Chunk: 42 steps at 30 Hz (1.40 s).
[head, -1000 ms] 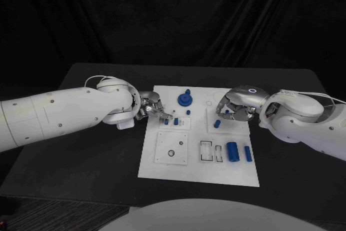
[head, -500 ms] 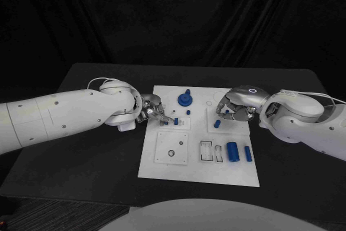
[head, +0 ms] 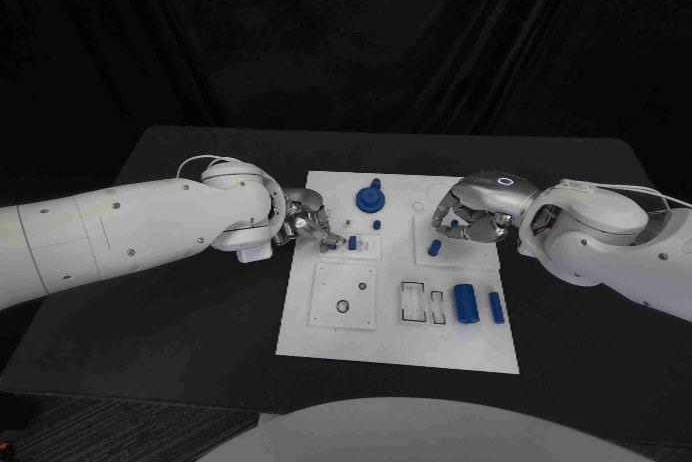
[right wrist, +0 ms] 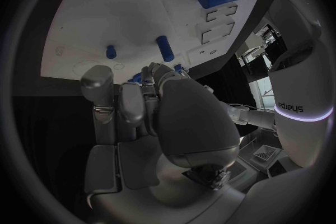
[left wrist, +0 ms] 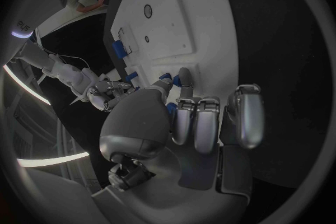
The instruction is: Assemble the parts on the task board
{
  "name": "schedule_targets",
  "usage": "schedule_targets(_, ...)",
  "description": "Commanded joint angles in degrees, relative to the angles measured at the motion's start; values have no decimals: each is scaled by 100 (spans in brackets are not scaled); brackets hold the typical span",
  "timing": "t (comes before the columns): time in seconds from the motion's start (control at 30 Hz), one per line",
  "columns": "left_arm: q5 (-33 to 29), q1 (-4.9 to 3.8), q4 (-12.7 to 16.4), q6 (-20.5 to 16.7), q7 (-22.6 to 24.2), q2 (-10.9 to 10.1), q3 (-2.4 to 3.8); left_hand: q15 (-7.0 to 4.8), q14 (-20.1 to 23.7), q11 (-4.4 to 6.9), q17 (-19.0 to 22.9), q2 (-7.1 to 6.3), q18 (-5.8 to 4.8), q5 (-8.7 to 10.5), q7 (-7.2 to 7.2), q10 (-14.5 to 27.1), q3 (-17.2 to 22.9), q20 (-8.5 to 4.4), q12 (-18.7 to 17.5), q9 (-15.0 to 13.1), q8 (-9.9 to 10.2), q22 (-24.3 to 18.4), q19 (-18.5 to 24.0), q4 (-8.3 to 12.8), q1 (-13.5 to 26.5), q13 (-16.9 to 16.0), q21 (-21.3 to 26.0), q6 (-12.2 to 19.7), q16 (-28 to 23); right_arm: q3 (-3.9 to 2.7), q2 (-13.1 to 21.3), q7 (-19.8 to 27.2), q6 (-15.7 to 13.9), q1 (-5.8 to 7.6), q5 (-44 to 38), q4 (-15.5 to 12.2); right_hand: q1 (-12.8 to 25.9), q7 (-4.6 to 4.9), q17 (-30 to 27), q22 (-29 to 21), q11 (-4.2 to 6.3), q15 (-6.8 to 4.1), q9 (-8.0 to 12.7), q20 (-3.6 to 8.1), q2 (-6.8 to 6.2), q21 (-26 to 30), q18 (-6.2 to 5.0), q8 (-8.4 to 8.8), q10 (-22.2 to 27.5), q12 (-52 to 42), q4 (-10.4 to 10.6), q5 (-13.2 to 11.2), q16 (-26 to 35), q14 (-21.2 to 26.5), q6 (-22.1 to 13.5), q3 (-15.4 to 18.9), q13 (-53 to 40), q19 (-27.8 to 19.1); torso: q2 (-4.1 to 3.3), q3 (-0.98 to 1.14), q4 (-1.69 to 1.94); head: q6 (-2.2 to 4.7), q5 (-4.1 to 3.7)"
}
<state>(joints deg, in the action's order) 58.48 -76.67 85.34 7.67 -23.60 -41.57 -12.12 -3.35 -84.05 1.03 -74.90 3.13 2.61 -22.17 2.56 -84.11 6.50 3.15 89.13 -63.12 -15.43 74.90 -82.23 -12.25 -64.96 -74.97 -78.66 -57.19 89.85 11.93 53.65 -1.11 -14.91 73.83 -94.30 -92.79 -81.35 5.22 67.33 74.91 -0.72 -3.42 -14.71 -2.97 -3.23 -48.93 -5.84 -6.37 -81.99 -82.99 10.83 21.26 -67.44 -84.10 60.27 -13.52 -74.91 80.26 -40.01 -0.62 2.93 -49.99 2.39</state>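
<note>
Compared with a second ago, the left arm has drawn slightly in toward the task board [head: 397, 327], and its left robot hand [head: 310, 225] now reaches a little further over the board's left edge; the parts themselves lie as they did.

That left robot hand has its thumb and one finger closed round a small blue peg [left wrist: 168, 76] at the little oblong plate near the board's left side, the other fingers curled in toward the palm. A second blue peg [head: 352, 242] stands just beside it on the same plate.

Over the board's right upper part, the right robot hand [head: 469, 219] is curled with its fingers drawn in; a bit of blue shows at the fingertips in the right wrist view, but whether it holds that piece I cannot tell. A short blue peg [head: 434, 248] stands just below this hand.

On the white board, which rests on the black tabletop [head: 188, 312], a blue knob-like part [head: 371, 196] stands near the far edge. A thick blue cylinder [head: 464, 301] and a thinner blue pin [head: 496, 307] lie side by side near the right edge, next to two outlined rectangular recesses [head: 426, 302]. A square plate [head: 343, 294] with a small round hole sits on the left lower area.
</note>
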Motion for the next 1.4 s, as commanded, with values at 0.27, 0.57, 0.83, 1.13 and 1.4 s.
schedule_targets(0.27, 8, 33, -12, 102, 81, 44, -5, -7, -595, 3, -1510, -36, 39, -222, -2, -469, 292, -9, -37, 150, 155, 1112, 44, 196, -247, -1407, 38, 70, 15, -3, 1, -88, -45, -15, 19, -7, 11, 5, -1, 545, 8, 20, 11, 1, 5, 42, -100, 40, 19, 21, 7, 34, 13, -40, 28, -13, -275, -22, -5, -2, -1, -1, 3)
schedule_targets(0.57, 8, 36, 54, 15, 132, 41, -5, -18, -595, 13, -1510, -142, 34, -182, -12, -483, 668, -17, -23, 260, 239, 1120, 24, 389, -369, -1418, 10, -14, 15, -3, -3, -105, -26, -15, 20, -5, 0, 4, -5, 544, 10, 18, 13, 2, 6, 49, -101, 41, 19, 22, -3, 45, 18, -39, 29, -22, -275, -22, -2, -1, 1, -1, 6)
schedule_targets(0.83, 8, 37, 47, 77, 87, 57, -4, -18, -595, 15, -1510, -185, 32, -146, -14, -485, 766, -18, -21, 283, 251, 1122, 18, 421, -355, -1419, 3, -45, 15, -3, -6, -120, -12, -15, 20, -4, -10, 3, -11, 543, 12, 17, 14, 3, 7, 59, -103, 42, 20, 23, -14, 57, 23, -38, 29, -31, -274, -23, -2, 0, 0, -1, 23)
schedule_targets(1.13, 8, 37, 53, -74, 160, 51, -4, -34, -595, 33, -1510, -268, 27, -225, -29, -492, 1033, -30, -15, 310, 257, 1130, -4, 561, -381, -1423, -23, -124, 15, -3, 1, -134, -3, -15, 20, -5, -27, 2, -9, 543, 13, 15, 15, 4, 11, 66, -104, 40, 24, 26, -30, 73, 22, -38, 34, -45, -268, -22, -3, 1, 6, -1, 33)
schedule_targets(1.4, 8, 36, 114, -282, 178, 17, -3, -35, -595, 30, -1510, -271, 26, -220, -21, -489, 1096, -33, -20, 333, 274, 1131, -7, 546, -332, -1420, -26, -136, 15, -3, 8, -126, -26, -15, 20, -6, -45, -1, -4, 544, 15, 14, 14, 5, 18, 70, -104, 34, 21, 24, -49, 87, 18, -39, 48, -63, -272, -21, -5, 1, 5, -1, 22)
